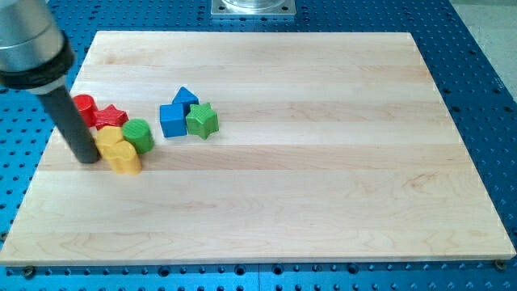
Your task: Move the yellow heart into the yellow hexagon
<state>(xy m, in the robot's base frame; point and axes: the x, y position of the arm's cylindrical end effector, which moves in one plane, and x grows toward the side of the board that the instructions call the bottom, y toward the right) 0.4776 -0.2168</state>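
- Your arm carries no fingers, so nothing can open, close or be held; it ends in a dark rod, and my tip rests on the counter at the left, touching or just beside the left side of the yellow pair.
- You see the yellow hexagon just right of my tip, and the yellow heart on its near-right side. The two look pressed together, so the task seems close to done or done.
- Standing left of both, my tip is placed to shove the pair rightward rather than to close any gap between them; a push from here would likely carry both along.
- A green block, roundish, sits touching the yellows on their right, so it would block or get dragged by any rightward push.
- A red star and a red block lie just beyond, on the far side.
- Farther right, apart from this cluster, sit a blue cube, a blue block behind it, and a green star.
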